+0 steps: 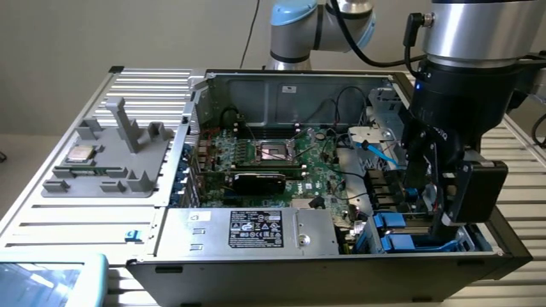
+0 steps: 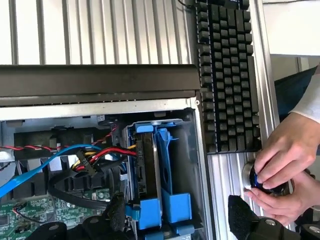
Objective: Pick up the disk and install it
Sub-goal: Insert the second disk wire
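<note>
The disk (image 2: 148, 167) stands on edge in the drive bay at the case's front corner, its dark grey side showing between blue bracket (image 2: 167, 150) rails. A second blue bracket (image 2: 176, 205) sits right beside it. My gripper (image 2: 180, 220) hangs just above the bay, open, with one black pad (image 2: 117, 212) on the cable side of the disk and the other pad (image 2: 242, 215) outside the case wall. Neither pad touches the disk. In the exterior view my gripper (image 1: 433, 198) reaches down into the bay (image 1: 401, 240) on that view's right, covering the disk.
Red and blue cables (image 2: 90, 155) run beside the bay. A silver power supply box (image 1: 256, 230) with a sticker and the motherboard (image 1: 282, 153) lie inside the case. A grey fixture holding a chip (image 1: 81, 153) lies outside. A keyboard (image 2: 227, 75) and a person's hands (image 2: 285, 165) are beside the case.
</note>
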You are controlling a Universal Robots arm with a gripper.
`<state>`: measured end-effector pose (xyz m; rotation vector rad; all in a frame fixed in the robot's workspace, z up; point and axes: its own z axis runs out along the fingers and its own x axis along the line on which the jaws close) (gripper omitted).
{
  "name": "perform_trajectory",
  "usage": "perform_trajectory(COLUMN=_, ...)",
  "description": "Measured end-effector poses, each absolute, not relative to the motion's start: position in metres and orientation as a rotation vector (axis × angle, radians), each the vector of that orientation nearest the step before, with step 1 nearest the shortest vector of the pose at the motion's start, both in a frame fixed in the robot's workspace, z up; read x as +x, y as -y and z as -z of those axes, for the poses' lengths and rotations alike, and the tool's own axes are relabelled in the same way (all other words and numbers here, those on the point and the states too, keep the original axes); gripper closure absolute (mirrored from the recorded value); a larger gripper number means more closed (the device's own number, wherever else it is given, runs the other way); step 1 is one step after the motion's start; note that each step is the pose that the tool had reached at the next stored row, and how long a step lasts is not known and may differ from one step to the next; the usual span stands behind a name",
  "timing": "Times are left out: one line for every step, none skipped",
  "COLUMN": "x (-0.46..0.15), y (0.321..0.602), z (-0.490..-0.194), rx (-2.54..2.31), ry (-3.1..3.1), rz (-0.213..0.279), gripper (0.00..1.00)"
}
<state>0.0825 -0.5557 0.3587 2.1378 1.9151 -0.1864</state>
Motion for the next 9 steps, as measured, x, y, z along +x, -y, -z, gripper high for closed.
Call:
perform_trajectory(x=0.0824, y=0.5557, z=-0.3583, rx=2.141, ry=-1.911, rz=0.187, gripper=0.11)
perform_trajectory(x=0.0822, y=0.5557, z=-0.3579, rx=2.144, ry=-1.908, rz=0.187, gripper=0.11)
perform_trajectory(x=0.082, y=0.5557, z=-0.3575, rx=2.146, ry=-1.906, rz=0.187, gripper=0.11)
perform_trajectory(x=0.0816, y=0.5557, z=-0.3571, rx=2.147, ry=-1.904, rz=0.187, gripper=0.11)
perform_trajectory(x=0.081, y=0.5557, z=-0.3564, rx=2.148, ry=-1.902, rz=0.185, gripper=0.11)
perform_trajectory(x=0.0802, y=0.5558, z=-0.3558, rx=2.15, ry=-1.901, rz=0.181, gripper=0.11)
perform_trajectory(x=0.0794, y=0.5558, z=-0.3553, rx=2.15, ry=-1.9, rz=0.176, gripper=0.11)
perform_trajectory(x=0.0788, y=0.5558, z=-0.3548, rx=2.151, ry=-1.9, rz=0.169, gripper=0.11)
perform_trajectory(x=0.0785, y=0.5558, z=-0.3541, rx=2.152, ry=-1.899, rz=0.162, gripper=0.11)
